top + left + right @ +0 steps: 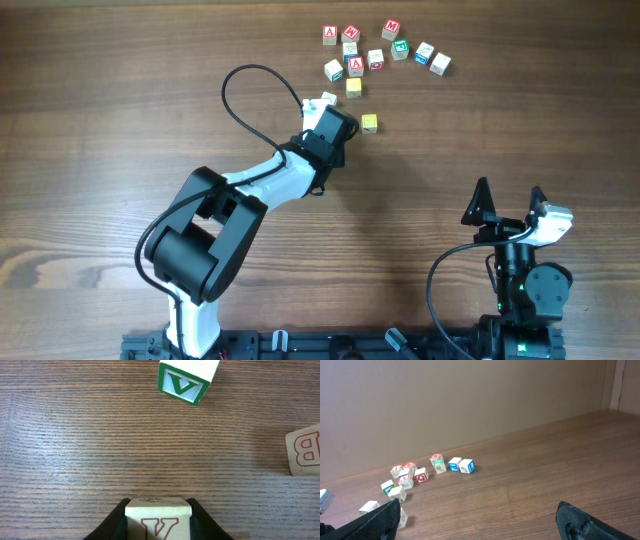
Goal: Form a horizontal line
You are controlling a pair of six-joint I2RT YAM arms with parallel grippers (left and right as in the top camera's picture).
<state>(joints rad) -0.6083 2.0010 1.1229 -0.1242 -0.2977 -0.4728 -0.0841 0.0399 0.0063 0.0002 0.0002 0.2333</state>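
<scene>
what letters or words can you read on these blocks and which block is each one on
"V" in green: green-framed cube on the table, left wrist view.
"V" in red, cut off by the frame: pale cube gripped in the left hand.
"B" in red, partly cut off: cube at the right edge.
Scattered cubes overhead: marks too small to read surely.

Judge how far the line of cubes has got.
Done: no clear row shows yet. In hand: the left gripper is shut on a red-lettered cube. Left: setting it level with others from the scattered cubes. The right gripper stands open.
</scene>
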